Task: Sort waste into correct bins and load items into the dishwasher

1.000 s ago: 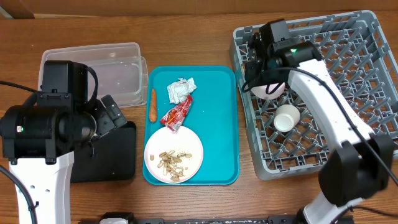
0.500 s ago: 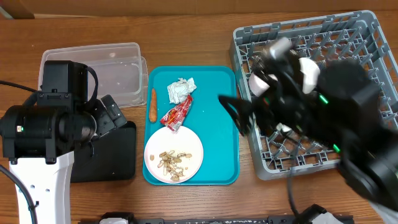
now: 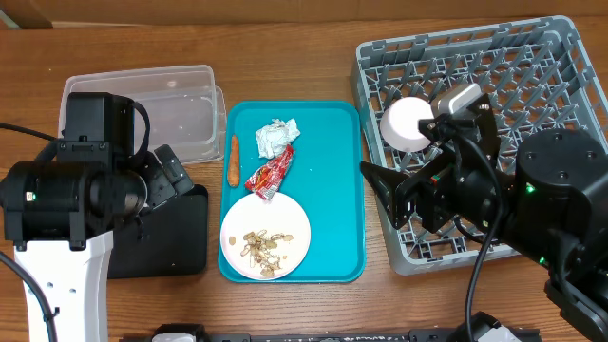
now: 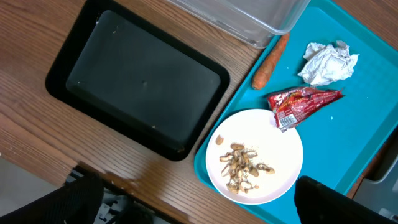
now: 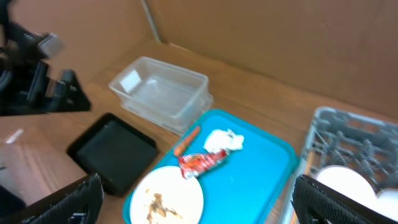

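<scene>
Brown wood surface from above: napkin [image 3: 276, 137], wrapper [image 3: 271, 173], carrot [image 3: 233, 159] and scraps [image 3: 261, 247] on the plate [image 3: 288, 218] wait on the teal tray [image 3: 334, 190], between clear tub [image 3: 166, 109], black tray [image 3: 180, 242] and rack [image 3: 570, 57]. I think this lets either arm reach them. Two bowls and a cup sit in the rack.
Left wrist: the left gripper [image 4: 202, 200] hangs above the black tray, jaws wide apart, empty.
Right wrist: the right gripper [image 5: 205, 202] faces the tray, jaws apart, holding nothing.

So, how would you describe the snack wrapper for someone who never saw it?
Look at the teal tray in the middle of the table. The wrapper lies between the crumpled napkin and the white plate. It alone is red and shiny.
</scene>
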Controlling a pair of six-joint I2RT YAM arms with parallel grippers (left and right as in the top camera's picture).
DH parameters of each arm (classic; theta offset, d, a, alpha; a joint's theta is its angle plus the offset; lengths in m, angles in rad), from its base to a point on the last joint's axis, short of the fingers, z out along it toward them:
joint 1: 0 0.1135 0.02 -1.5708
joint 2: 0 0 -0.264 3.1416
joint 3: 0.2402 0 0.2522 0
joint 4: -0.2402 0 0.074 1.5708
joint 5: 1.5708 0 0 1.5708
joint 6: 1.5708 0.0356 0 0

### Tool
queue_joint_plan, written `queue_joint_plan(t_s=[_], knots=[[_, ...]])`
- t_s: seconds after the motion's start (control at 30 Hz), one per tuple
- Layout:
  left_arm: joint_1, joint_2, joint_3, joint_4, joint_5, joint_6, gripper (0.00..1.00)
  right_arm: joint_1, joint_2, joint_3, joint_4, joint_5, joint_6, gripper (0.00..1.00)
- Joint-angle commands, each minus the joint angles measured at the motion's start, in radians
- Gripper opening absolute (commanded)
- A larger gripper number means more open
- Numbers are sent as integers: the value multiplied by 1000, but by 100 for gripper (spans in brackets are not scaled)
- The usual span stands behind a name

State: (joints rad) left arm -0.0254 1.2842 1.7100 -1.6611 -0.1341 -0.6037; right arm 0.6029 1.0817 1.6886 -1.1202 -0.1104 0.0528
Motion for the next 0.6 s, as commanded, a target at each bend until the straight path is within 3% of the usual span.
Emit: queue_joint_plan(t_s=[0.0, 0.27, 0.57], knots=[[5, 4, 11, 0, -11, -5, 100, 2, -9, 0, -21, 86, 4, 100], [5, 4, 11, 0, -11, -5, 100, -106, -87, -80, 86, 153, -7, 100], [5, 5, 11, 0, -11, -5, 100, -305, -364, -486, 413, 135, -7, 100]])
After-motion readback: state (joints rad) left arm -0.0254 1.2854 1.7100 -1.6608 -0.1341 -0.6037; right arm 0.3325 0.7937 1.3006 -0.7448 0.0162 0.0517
